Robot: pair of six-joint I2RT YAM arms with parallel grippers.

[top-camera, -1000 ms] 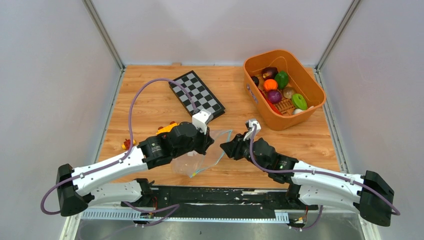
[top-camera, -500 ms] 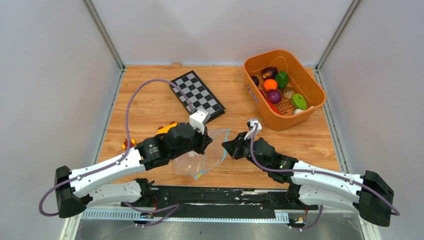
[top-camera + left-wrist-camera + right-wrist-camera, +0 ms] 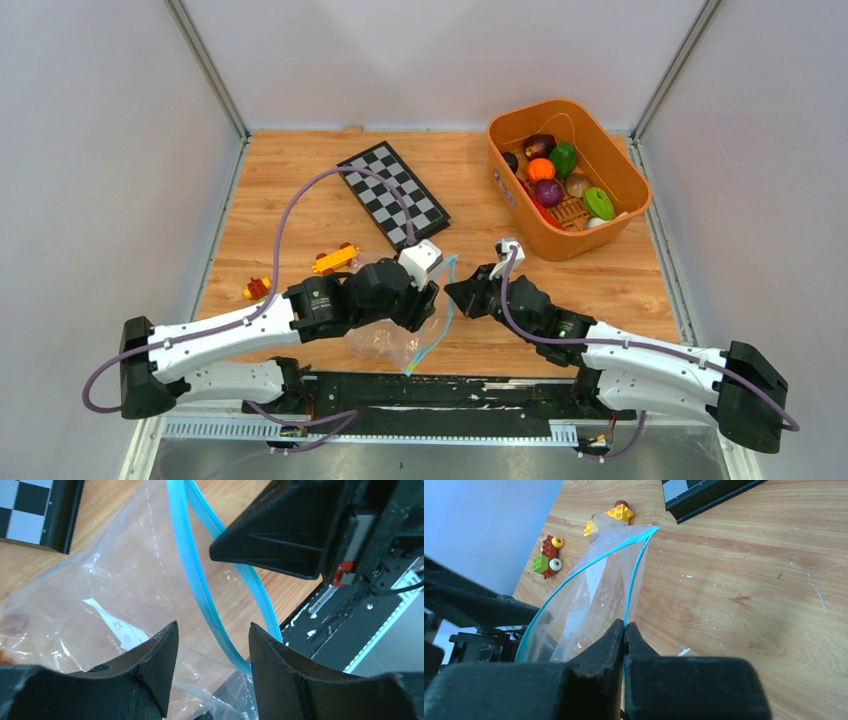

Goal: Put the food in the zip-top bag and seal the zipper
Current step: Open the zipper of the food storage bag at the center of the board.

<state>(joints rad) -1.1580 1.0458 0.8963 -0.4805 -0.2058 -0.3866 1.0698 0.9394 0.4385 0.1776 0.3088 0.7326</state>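
The clear zip-top bag (image 3: 383,338) lies crumpled at the near edge of the table, between my two arms. Its light-blue zipper (image 3: 446,285) stands up as an open loop (image 3: 636,572). My right gripper (image 3: 625,626) is shut on one strip of the zipper; in the top view it (image 3: 456,292) meets the bag from the right. My left gripper (image 3: 212,626) is open just above the bag, and the other strip of the zipper (image 3: 192,575) runs past between its fingers without touching them. The food (image 3: 549,180) lies in the orange basket (image 3: 524,228).
A folded chessboard (image 3: 394,192) lies behind the bag. A yellow toy car (image 3: 333,260) and a small brick piece (image 3: 257,289) sit behind my left arm, with more brick pieces (image 3: 549,555) in the right wrist view. The black base rail (image 3: 450,385) runs along the near edge.
My left gripper has let go of the bag, opened and shifted nearer. My right gripper has shut on the zipper strip. The bag has sagged toward the near edge.
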